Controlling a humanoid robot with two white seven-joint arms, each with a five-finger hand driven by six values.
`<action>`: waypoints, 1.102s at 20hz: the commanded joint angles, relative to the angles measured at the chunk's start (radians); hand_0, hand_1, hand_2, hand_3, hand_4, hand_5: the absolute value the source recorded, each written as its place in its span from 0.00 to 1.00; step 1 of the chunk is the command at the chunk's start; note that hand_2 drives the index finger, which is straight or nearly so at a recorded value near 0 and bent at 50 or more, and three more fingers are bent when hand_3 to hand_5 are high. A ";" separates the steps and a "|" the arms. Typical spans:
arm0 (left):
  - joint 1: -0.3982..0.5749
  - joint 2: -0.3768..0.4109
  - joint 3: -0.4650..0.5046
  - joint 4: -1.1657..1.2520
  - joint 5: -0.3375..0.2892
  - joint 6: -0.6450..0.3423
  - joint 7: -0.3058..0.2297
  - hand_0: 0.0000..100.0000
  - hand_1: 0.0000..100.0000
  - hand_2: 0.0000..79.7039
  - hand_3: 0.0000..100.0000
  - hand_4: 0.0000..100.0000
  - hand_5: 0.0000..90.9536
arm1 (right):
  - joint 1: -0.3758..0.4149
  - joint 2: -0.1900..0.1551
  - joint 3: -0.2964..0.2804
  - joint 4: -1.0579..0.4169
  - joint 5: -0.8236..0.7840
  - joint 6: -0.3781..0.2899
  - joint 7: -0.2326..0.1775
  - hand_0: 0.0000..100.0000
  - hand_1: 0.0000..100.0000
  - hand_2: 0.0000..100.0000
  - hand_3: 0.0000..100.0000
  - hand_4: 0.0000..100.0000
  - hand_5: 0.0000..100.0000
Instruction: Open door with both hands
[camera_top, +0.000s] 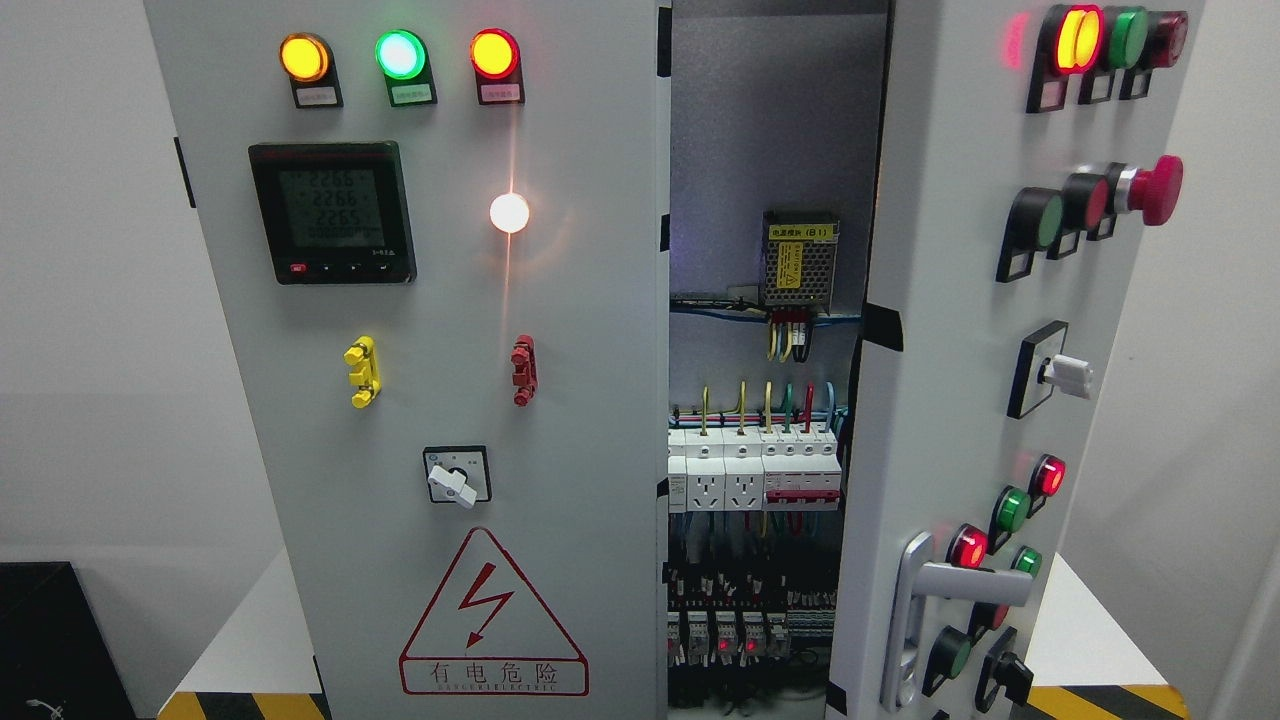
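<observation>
Cabinet (440, 400) stands with its right door (960, 400) swung partly open, breakers (755, 470) and wiring showing in the gap beside it. Neither robot hand is in view, so their state cannot be told. A reach for the door's lever handle (925, 610) could knock the red stop button (1160, 190) or the switches crowding it.

The head camera looked straight, from near, at the cabinet (440, 400), its right door (960, 400) swung open.

Electrical cabinet (440, 400) on white platform (245, 640)
</observation>
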 joint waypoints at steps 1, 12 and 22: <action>-0.143 0.010 -0.081 -0.092 0.085 0.004 -0.001 0.00 0.00 0.00 0.00 0.00 0.00 | 0.000 0.000 -0.005 0.000 0.018 -0.001 0.000 0.19 0.00 0.00 0.00 0.00 0.00; -0.376 -0.002 -0.156 -0.092 0.209 0.008 -0.001 0.00 0.00 0.00 0.00 0.00 0.00 | 0.000 0.000 -0.005 0.000 0.018 -0.001 0.000 0.19 0.00 0.00 0.00 0.00 0.00; -0.595 0.012 -0.199 -0.087 0.455 0.074 -0.001 0.00 0.00 0.00 0.00 0.00 0.00 | 0.000 0.000 -0.005 0.000 0.018 -0.001 0.000 0.19 0.00 0.00 0.00 0.00 0.00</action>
